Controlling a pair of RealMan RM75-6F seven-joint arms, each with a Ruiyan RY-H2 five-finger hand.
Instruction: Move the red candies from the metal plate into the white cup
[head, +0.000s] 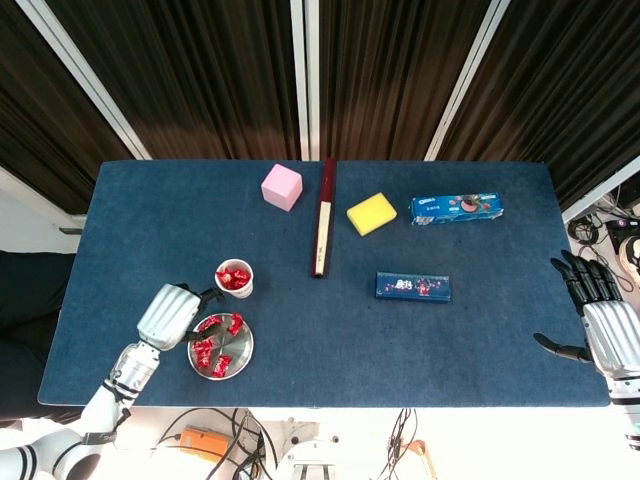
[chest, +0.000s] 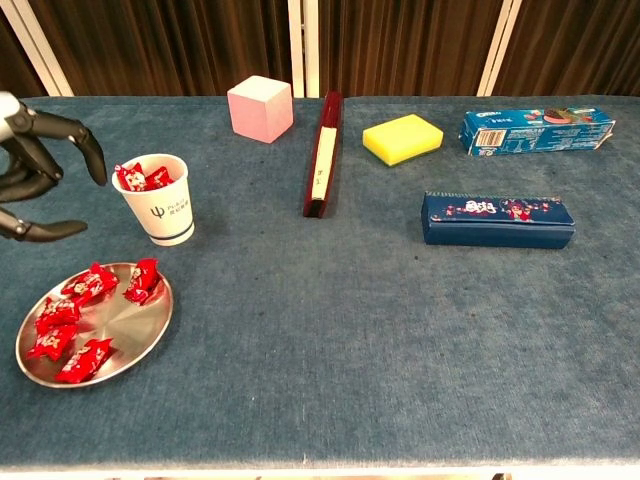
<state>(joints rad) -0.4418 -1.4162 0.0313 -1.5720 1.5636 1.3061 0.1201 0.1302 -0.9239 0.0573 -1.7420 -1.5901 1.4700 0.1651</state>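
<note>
A round metal plate (head: 243, 352) (chest: 145, 336) near the table's front left holds several red candies (head: 213, 345) (chest: 88, 284). Just behind it stands the white cup (head: 236, 279) (chest: 159, 210) with red candies showing at its rim. My left hand (head: 170, 315) (chest: 35, 180) hovers left of the plate and cup, fingers spread and empty. My right hand (head: 600, 320) rests open at the table's far right edge, holding nothing.
A pink cube (head: 281, 186), a long dark red box (head: 323, 217), a yellow sponge (head: 371, 213), a blue cookie box (head: 456, 208) and a dark blue flat box (head: 412, 286) lie across the back and middle of the blue table (head: 330, 330).
</note>
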